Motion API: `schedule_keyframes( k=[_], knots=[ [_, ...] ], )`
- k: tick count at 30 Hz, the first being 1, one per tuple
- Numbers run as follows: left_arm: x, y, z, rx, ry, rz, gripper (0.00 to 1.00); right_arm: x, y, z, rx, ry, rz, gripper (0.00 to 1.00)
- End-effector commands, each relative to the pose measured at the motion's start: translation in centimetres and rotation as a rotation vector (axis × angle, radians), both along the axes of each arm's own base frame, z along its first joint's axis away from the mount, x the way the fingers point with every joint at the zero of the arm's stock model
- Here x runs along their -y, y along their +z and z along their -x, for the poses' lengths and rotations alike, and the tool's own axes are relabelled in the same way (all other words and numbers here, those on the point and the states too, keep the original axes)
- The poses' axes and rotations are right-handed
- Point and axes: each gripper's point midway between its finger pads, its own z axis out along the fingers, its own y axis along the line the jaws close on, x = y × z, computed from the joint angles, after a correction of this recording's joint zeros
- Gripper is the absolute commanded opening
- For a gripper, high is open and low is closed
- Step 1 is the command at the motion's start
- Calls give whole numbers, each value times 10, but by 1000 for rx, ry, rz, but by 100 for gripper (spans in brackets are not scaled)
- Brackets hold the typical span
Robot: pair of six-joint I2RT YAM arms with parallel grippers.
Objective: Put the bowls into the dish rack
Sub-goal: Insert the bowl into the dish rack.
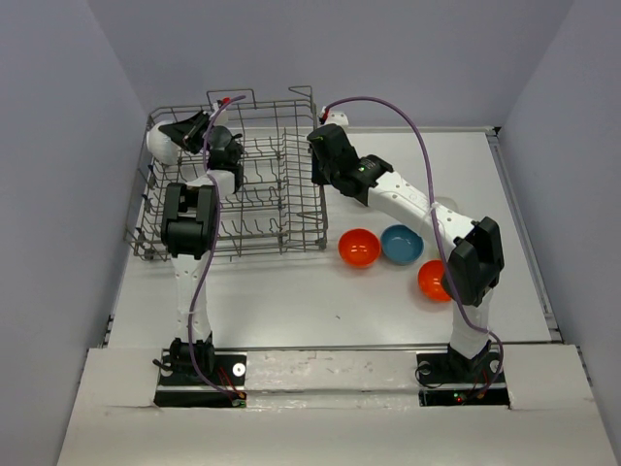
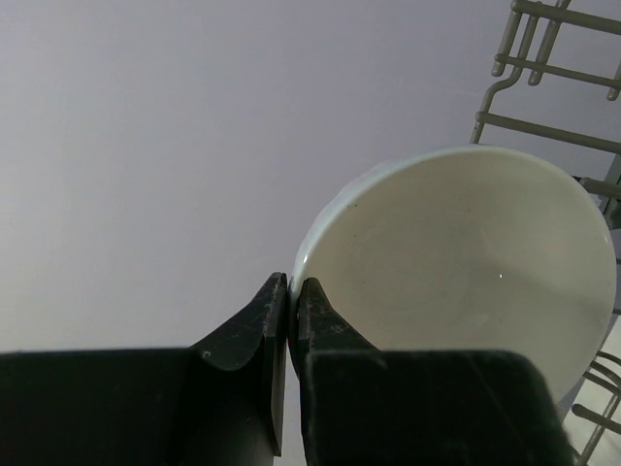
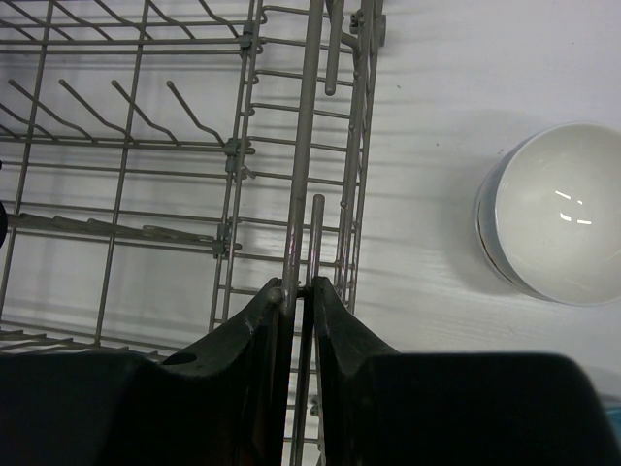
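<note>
Left fingers [image 2: 247, 335] pinch white bowl [image 2: 466, 262] rim; white table [image 1: 291, 301], lavender-grey walls [image 1: 388, 58].

White table [image 1: 291, 301], pale lilac walls [image 1: 58, 194]

The white table [image 1: 291, 301] bears the dish rack [image 1: 233, 254], orange bowls [image 1: 359, 248] [image 1: 432, 280] and blue bowl [image 1: 401, 244].

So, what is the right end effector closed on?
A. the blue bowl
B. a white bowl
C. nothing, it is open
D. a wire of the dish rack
D: in the right wrist view the right end effector pinches a wire bar of the dish rack at its side wall, while the left end effector grips the held white bowl by its rim.
</note>
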Motion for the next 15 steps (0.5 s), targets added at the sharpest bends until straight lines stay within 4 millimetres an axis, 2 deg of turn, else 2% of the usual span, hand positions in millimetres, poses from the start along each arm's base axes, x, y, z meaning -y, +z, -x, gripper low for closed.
schedule_keyframes(
  k=[1, 6, 15],
  knots=[
    [-9, 87, 67, 701, -17, 13, 0, -31, -3, -1, 21, 85, -79, 1],
    [-7, 89, 71, 707, -32, -30, 0, -32, -4, 0, 17, 89, -83, 1],
    [-4, 77, 62, 682, -39, -50, 0, -34, -7, -1, 13, 92, -80, 1]
  ],
)
